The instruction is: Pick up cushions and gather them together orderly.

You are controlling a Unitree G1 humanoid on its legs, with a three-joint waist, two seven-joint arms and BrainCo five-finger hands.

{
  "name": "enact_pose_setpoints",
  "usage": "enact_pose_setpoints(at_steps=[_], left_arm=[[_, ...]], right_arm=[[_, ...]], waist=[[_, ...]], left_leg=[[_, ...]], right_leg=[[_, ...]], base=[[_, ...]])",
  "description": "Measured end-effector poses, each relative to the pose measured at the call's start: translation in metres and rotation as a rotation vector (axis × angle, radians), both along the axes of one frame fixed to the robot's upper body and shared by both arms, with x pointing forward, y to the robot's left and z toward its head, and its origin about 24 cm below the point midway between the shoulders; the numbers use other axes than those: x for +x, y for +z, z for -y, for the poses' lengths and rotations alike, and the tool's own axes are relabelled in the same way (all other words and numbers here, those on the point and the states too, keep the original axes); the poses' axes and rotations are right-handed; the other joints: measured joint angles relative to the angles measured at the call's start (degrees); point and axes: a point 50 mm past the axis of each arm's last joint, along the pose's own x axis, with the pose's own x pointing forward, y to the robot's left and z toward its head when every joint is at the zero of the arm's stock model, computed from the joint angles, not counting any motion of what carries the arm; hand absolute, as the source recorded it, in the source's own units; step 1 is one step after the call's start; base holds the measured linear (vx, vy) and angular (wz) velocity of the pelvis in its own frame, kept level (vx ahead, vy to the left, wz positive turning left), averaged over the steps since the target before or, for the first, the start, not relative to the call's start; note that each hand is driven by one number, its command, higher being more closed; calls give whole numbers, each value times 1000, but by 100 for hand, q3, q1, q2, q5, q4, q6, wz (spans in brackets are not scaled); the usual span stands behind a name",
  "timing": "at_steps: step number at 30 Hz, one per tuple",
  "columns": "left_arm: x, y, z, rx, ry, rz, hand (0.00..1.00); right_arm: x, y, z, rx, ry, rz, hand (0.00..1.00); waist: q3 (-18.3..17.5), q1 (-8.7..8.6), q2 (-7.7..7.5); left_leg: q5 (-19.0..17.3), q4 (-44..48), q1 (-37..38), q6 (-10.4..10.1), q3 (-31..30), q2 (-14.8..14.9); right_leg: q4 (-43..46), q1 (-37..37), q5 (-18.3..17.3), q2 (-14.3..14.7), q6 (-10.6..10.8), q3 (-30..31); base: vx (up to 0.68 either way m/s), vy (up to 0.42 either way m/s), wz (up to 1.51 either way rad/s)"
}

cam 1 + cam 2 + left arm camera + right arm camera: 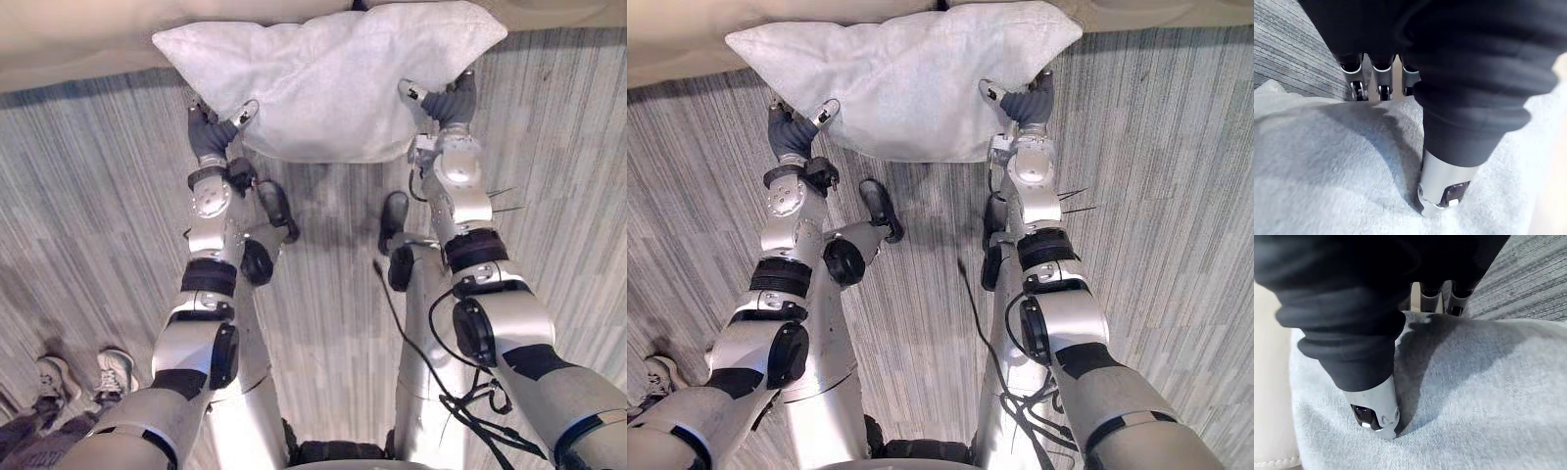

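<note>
A large white cushion [333, 78] is held out in front of me, over the grey striped floor, its far edge against a beige seat. My left hand [211, 129] grips its left edge and my right hand [446, 103] grips its right edge. In the left wrist view the thumb [1442, 188] presses into the top of the cushion [1317, 176] while the fingers [1380, 78] curl under its edge. The right wrist view shows the same: the thumb [1376, 411] dents the cushion [1488, 396] and the fingers [1432, 296] hook beneath it.
A beige seat [69, 49] runs along the far side, and its cream edge [1268, 382] lies beside the cushion. A person's shoes [83, 377] stand on the carpet at my lower left. Grey striped carpet [558, 196] lies to both sides.
</note>
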Motion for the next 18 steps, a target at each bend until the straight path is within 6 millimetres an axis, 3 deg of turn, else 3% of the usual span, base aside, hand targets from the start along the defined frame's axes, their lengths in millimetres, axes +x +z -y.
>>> enact_pose_setpoints(at_steps=[5,9,10,12,13,14,18], left_arm=[[-6,4,-1,3,18,29,100],[-19,-8,3,37,13,42,100],[-30,-20,4,56,2,42,100],[-39,-27,5,53,-1,51,100],[-51,-39,6,50,-2,48,100],[-64,-57,7,54,-8,25,100],[-96,-86,14,62,-24,-13,100]], right_arm=[[-11,-6,-10,-42,41,38,100],[-28,-24,-12,-46,75,60,100],[-40,-36,-14,-41,96,72,100],[-51,-44,-16,-32,110,88,100],[-62,-56,-17,-14,118,84,100],[-74,-76,-17,6,123,58,100],[-113,-102,-11,37,148,54,100]], waist=[[-2,-18,1],[-14,-20,-3],[-31,-14,-10],[-32,1,-11],[-115,7,-7],[-601,22,-18],[-753,14,-17]], left_leg=[[12,2,99,-13,-111,44],[96,-384,811,-110,-82,47],[139,-785,1436,-221,-27,11],[169,-1098,1924,-262,57,-3],[185,-1404,2407,-290,113,-13],[224,-1709,2568,-351,141,-38],[330,-2391,4077,-460,321,-161]], right_leg=[[33,140,-7,23,-13,-111],[-387,888,35,58,-131,-192],[-810,1504,80,81,-169,-228],[-1127,1982,124,78,-191,-270],[-1483,2470,152,79,-233,-335],[-1858,2663,211,63,-215,-429],[-2723,4222,392,-21,-185,-573]], base=[[0,0,-1],[-8,-8,0],[-23,-47,-2],[1,-56,-2],[55,-46,-9],[88,-27,-10],[180,25,-1]])
